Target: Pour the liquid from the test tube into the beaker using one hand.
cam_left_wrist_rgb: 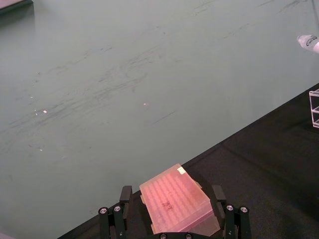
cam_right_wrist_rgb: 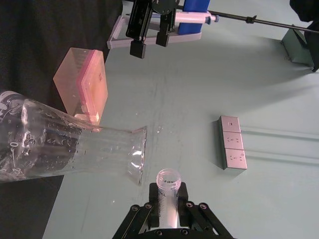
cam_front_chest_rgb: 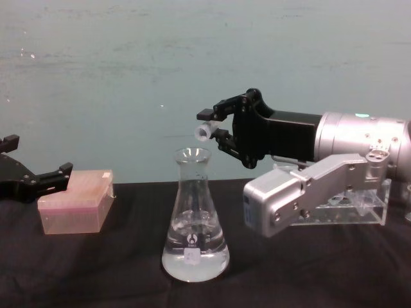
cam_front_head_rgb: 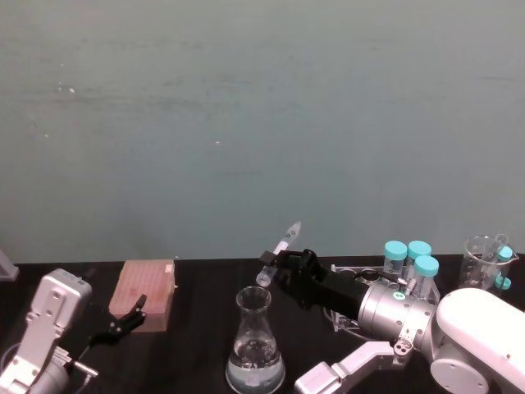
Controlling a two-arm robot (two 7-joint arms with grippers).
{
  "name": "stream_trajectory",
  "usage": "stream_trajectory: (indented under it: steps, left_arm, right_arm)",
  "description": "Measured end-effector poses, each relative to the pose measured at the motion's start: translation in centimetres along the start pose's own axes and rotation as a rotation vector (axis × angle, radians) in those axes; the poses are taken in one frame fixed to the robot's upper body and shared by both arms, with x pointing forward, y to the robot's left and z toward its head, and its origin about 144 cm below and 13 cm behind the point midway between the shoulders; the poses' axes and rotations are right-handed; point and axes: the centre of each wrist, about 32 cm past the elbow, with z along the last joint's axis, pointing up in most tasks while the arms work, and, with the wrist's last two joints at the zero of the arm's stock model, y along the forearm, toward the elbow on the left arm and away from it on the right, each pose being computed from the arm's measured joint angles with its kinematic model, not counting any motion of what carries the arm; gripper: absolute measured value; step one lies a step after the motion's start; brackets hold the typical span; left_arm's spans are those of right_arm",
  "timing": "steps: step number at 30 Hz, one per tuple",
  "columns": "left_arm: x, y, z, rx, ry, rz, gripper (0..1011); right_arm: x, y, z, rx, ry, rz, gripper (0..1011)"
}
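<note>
The right hand (cam_front_chest_rgb: 209,126), reaching in from the right over the middle of the table (cam_front_chest_rgb: 96,276), is clenched on the tube (cam_front_chest_rgb: 205,131). The tube lies tipped with its open mouth just above the beaker's (cam_front_chest_rgb: 194,212) rim, toward the rim's right side. The beaker stands upright on the black table with clear liquid (cam_front_chest_rgb: 194,263) pooled in its wide base, though I can't make out from here whether the tube holds any. The left gripper (cam_front_head_rgb: 131,316) sits low at the left, fingers spread, by a pink box (cam_front_head_rgb: 146,289).
</note>
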Motion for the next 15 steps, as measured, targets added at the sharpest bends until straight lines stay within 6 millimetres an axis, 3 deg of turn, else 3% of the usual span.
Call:
stream_trajectory:
  steps: [7,15]
  left_arm:
    - [0.0,0.0,0.0,0.0,0.0,0.0,1000]
    - [0.0,0.0,0.0,0.0,0.0,0.0,1000]
  right_arm:
    - [0.5,-0.1,0.2,-0.021,0.099,-0.016,202]
    - [1.9,-1.2,-0.2,-0.11,0.497,-0.041,202]
